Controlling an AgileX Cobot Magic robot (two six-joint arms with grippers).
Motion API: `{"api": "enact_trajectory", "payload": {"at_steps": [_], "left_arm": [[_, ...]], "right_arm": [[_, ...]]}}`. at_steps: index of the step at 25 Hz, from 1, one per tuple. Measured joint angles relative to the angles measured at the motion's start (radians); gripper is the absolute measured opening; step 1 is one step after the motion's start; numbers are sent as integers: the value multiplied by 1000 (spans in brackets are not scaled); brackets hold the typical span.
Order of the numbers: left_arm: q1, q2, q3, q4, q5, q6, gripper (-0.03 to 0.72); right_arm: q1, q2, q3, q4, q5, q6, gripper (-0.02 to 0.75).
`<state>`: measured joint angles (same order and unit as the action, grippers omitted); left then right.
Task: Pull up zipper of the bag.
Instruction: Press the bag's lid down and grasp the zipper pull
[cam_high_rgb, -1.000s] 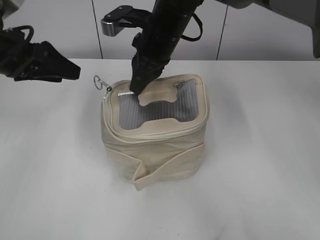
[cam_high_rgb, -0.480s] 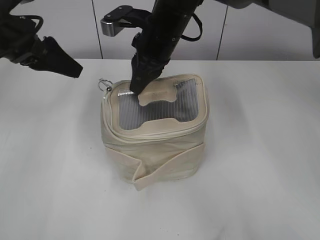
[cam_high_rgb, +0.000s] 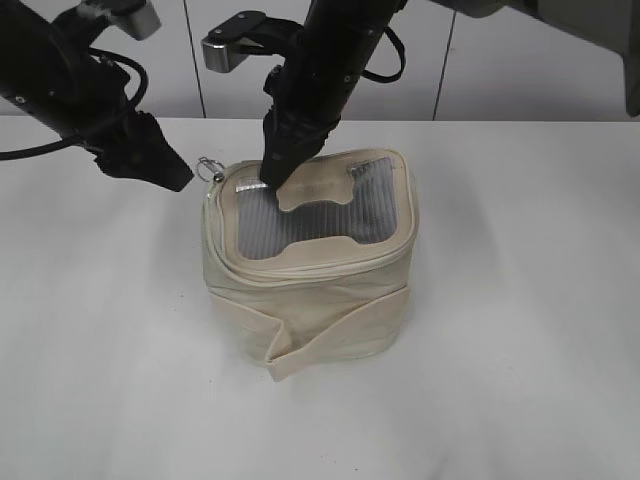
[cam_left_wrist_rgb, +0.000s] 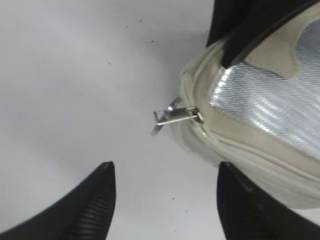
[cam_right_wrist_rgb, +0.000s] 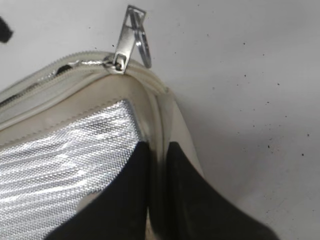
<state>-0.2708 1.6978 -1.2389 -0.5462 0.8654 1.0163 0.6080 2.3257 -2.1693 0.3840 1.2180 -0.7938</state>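
Observation:
The cream bag (cam_high_rgb: 310, 290) stands mid-table, its lid with the grey ribbed panel facing up. The zipper's silver pull and ring (cam_high_rgb: 208, 168) stick out from the lid's back left corner. My left gripper (cam_high_rgb: 175, 175) is open just left of the pull; in the left wrist view the pull (cam_left_wrist_rgb: 172, 117) lies ahead of the gripper (cam_left_wrist_rgb: 165, 172), with only bare table between the fingertips. My right gripper (cam_high_rgb: 272, 178) comes down from above, shut on the lid's rim near that corner. In the right wrist view the gripper (cam_right_wrist_rgb: 156, 150) pinches the cream rim, with the pull (cam_right_wrist_rgb: 127, 37) beyond it.
The white table (cam_high_rgb: 520, 330) surrounds the bag. A cream strap (cam_high_rgb: 330, 335) wraps the bag's body, one end hanging at the front. A pale panelled wall (cam_high_rgb: 500, 60) closes the back. The right arm (cam_high_rgb: 330, 60) crosses above the bag's back edge.
My left arm has swung in from the far left and come down beside the zipper pull, still open. The ring has shifted a little. The right gripper has not moved.

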Motion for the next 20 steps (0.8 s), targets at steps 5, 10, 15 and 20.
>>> {"api": "enact_trajectory", "payload": {"at_steps": [5, 10, 15, 20], "left_arm": [[-8, 8, 0, 43, -108, -1, 462], [-11, 55, 0, 44, -101, -3, 461], [-12, 80, 0, 2, -73, -4, 461], [-12, 87, 0, -32, -82, 7, 461]], "right_arm": [[0, 0, 0, 0, 0, 2, 75], [0, 0, 0, -1, 0, 3, 75], [0, 0, 0, -1, 0, 2, 75], [0, 0, 0, -1, 0, 4, 75]]}}
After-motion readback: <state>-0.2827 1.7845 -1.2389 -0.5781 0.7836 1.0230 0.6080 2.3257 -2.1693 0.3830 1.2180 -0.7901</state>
